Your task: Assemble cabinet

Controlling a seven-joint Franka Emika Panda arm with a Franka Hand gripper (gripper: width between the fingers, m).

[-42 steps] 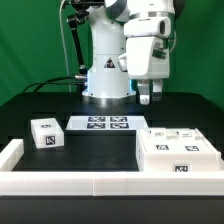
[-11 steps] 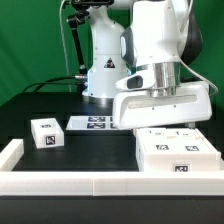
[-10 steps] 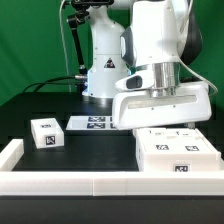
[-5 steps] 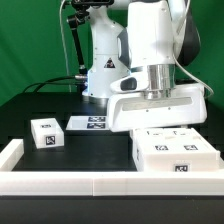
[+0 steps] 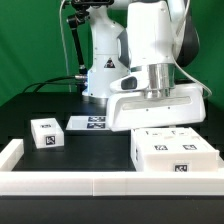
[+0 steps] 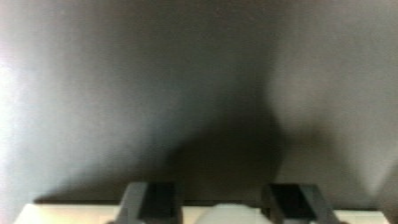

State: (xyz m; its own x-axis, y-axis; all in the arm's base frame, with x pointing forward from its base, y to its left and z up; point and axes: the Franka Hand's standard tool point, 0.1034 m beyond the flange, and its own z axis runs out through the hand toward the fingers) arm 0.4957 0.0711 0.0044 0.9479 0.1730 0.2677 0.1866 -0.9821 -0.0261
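1. Presently the cabinet (image 5: 176, 156) lies on the black table (image 5: 25, 115) toward the exterior view's right. It sits just behind the low white border rail (image 5: 90, 184), and its flat top bears square black-and-white tags.
2. The arm (image 5: 150, 45) reaches down over it. Its wide white hand sits just above the cabinet's rear edge and the cabinet hides the fingertips in the exterior view.
3. In the wrist view, the gripper (image 6: 222, 192) shows two dark fingers (image 6: 151, 203) standing apart with a blurred pale shape between them. I cannot tell whether they press on it.
4. The marker board (image 5: 88, 123) lies flat in front of the robot's base, partly covered by the hand.
5. A small white tagged block (image 5: 45, 133) sits on the exterior view's left, well apart from the cabinet.
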